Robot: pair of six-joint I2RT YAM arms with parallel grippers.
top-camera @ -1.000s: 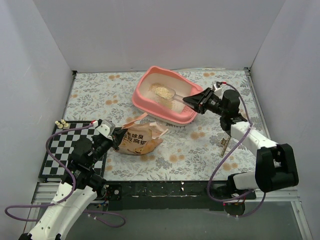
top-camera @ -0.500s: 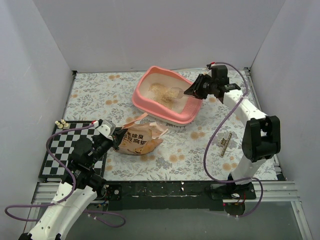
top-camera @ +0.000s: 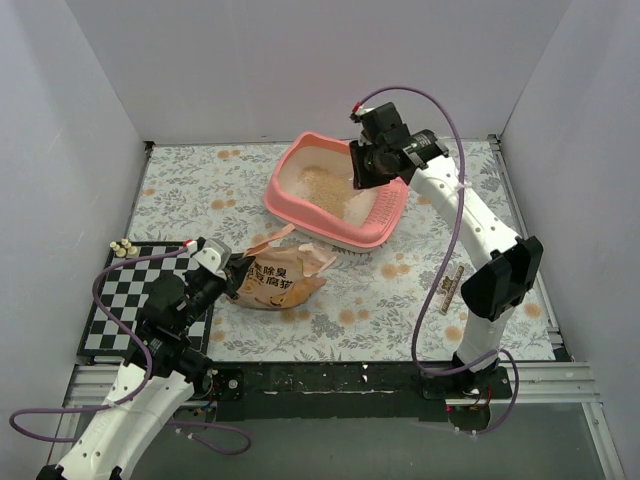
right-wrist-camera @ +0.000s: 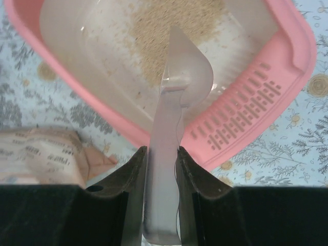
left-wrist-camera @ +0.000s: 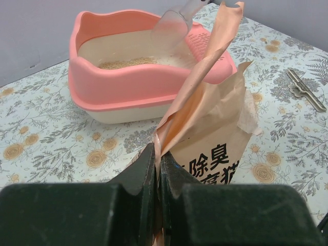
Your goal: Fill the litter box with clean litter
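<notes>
1. The litter box (top-camera: 283, 178) stands at the far centre of the table (top-camera: 180, 200).
2. Clean litter (top-camera: 322, 182) lies in 1 patch on the box's cream base and covers only part of it.
3. The right fingers (right-wrist-camera: 130, 174) grip the handle of a clear scoop (right-wrist-camera: 182, 87). The scoop is held over the box interior, with its bowl pointing at the litter.
4. The left fingers (left-wrist-camera: 138, 174) are pressed shut on the torn top edge of the orange-tan bag (left-wrist-camera: 215, 128). The bag rests on the table near the box's near side.
</notes>
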